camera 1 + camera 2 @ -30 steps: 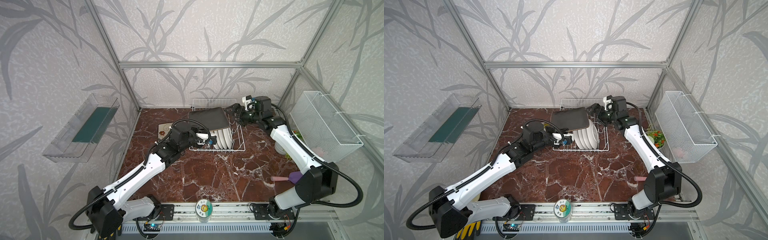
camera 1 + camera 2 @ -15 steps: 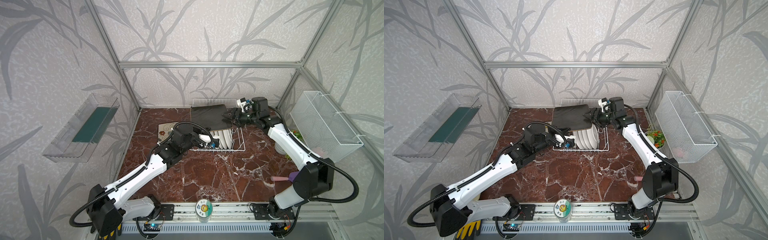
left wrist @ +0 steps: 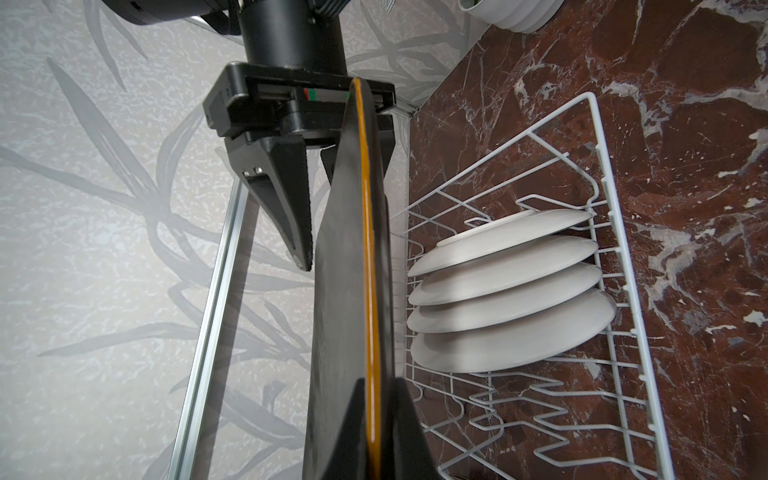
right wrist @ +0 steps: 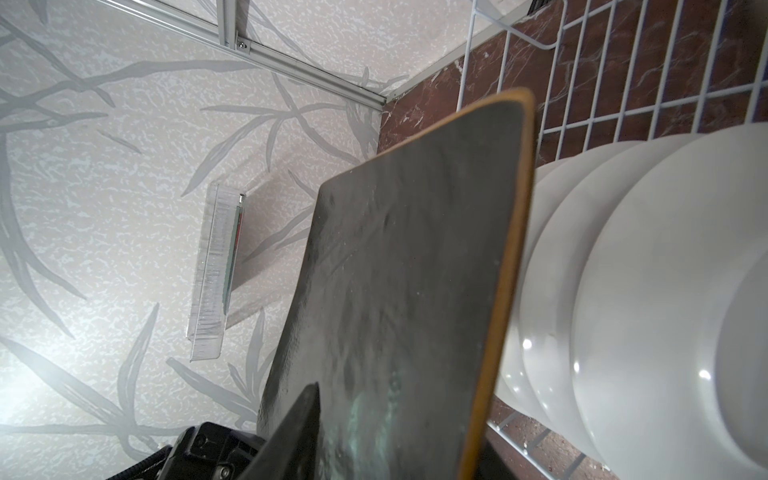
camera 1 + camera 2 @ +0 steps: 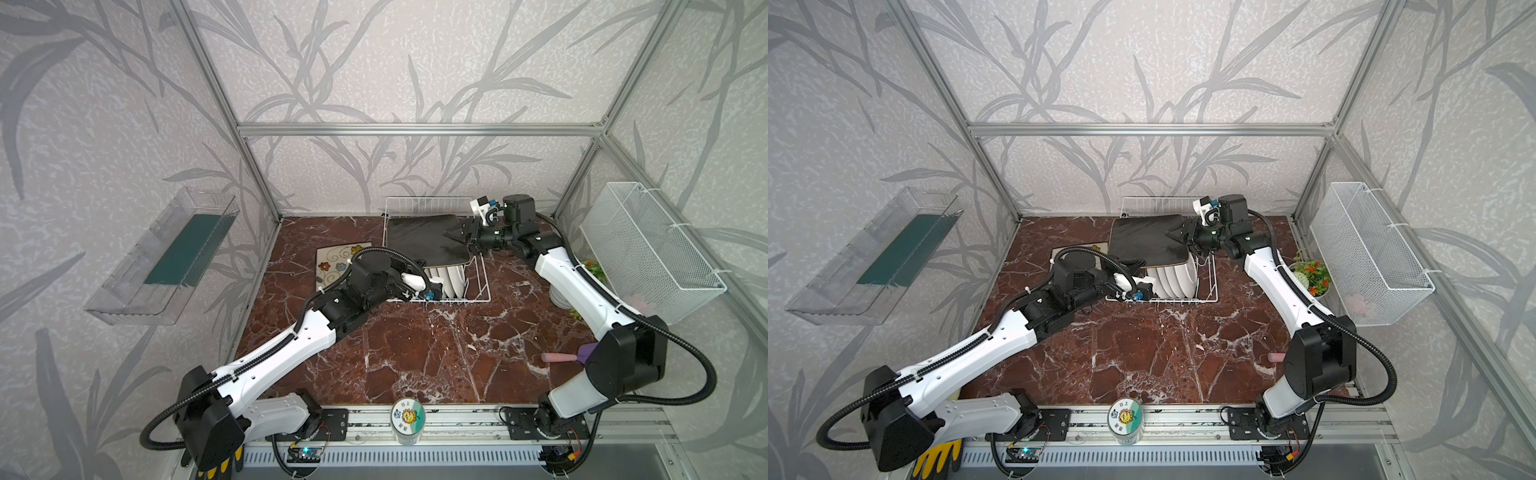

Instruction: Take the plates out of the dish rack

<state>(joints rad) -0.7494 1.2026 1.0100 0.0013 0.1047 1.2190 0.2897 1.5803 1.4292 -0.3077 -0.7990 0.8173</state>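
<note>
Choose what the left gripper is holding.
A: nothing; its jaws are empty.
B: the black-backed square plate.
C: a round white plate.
B: in the left wrist view the left gripper is pinched on the rim of the black-backed square plate, while the round white plates stand in the dish rack.

Black plate, white rack
</note>
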